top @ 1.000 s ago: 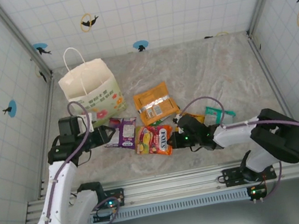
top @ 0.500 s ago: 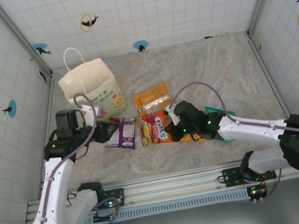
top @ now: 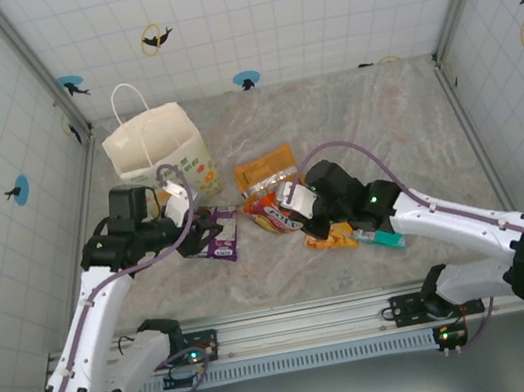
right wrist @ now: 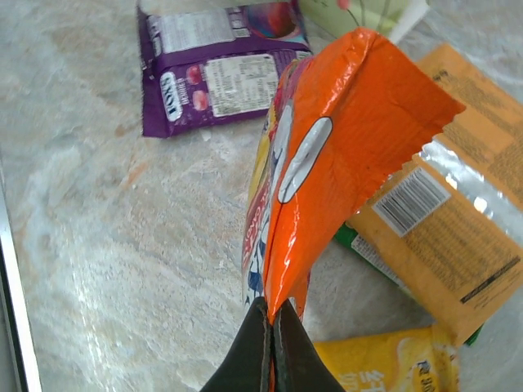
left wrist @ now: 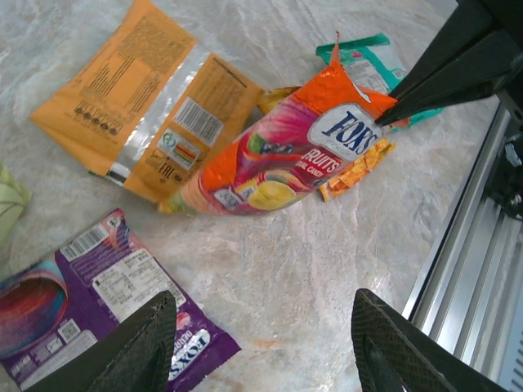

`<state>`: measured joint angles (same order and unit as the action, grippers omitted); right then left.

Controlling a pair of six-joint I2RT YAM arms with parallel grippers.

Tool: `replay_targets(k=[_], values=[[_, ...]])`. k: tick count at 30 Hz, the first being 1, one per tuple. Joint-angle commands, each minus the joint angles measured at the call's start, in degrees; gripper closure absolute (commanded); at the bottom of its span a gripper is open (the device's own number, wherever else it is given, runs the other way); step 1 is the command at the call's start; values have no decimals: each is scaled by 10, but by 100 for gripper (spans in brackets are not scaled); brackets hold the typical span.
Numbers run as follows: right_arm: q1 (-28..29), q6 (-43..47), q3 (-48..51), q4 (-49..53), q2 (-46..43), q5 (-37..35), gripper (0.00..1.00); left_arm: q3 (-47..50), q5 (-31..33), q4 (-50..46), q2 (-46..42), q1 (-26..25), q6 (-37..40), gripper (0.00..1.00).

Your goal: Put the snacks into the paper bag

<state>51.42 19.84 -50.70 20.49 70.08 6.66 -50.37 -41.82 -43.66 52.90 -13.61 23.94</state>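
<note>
From above, the paper bag [top: 158, 153] stands upper left on the marbled grey table [top: 380, 114], tiled dolphin-print walls [top: 239, 7] around; no snack seems bagged yet, so nearly all is left. Left wrist view: left tool [left wrist: 261, 343] apart and empty, purple packet [left wrist: 90, 286] at lower left; right wrist view: right tool [right wrist: 270, 322] clamped on the FOX'S packet [right wrist: 327, 163], raised at frame centre.

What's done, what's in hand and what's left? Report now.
Done: nothing visibly in the paper bag yet. In hand: the right fingers are shut on the FOX'S packet, held up by one edge. Left: that packet, plus the purple packet by the open left fingers, the orange packet, the yellow-orange packet and the teal packet.
</note>
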Motion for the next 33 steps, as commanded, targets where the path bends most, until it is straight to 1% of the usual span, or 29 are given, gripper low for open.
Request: replay_targets(k=[1, 8, 11, 15, 17, 21, 28, 33], values=[[-12, 108, -45, 0, -21, 45, 100, -14, -37, 2, 7, -7, 68, 40], [-23, 169, -77, 22, -13, 105, 100, -6, -45, 29, 28, -38, 88, 39], [-23, 170, -82, 9, -11, 118, 100, -9, -51, 17, 43, -60, 98, 38], [-24, 165, -94, 5, -1, 125, 100, -5, -89, 18, 48, -77, 99, 36], [-24, 162, -100, 5, 4, 125, 100, -1, -98, 27, 48, -83, 91, 35], [-24, 154, -109, -8, 9, 135, 100, 10, -82, 42, 49, -88, 78, 36], [-24, 115, -132, -25, 22, 142, 100, 18, -78, 65, 56, -93, 60, 38], [-23, 91, -143, -37, 29, 149, 100, 28, -57, 92, 54, -99, 39, 41]])
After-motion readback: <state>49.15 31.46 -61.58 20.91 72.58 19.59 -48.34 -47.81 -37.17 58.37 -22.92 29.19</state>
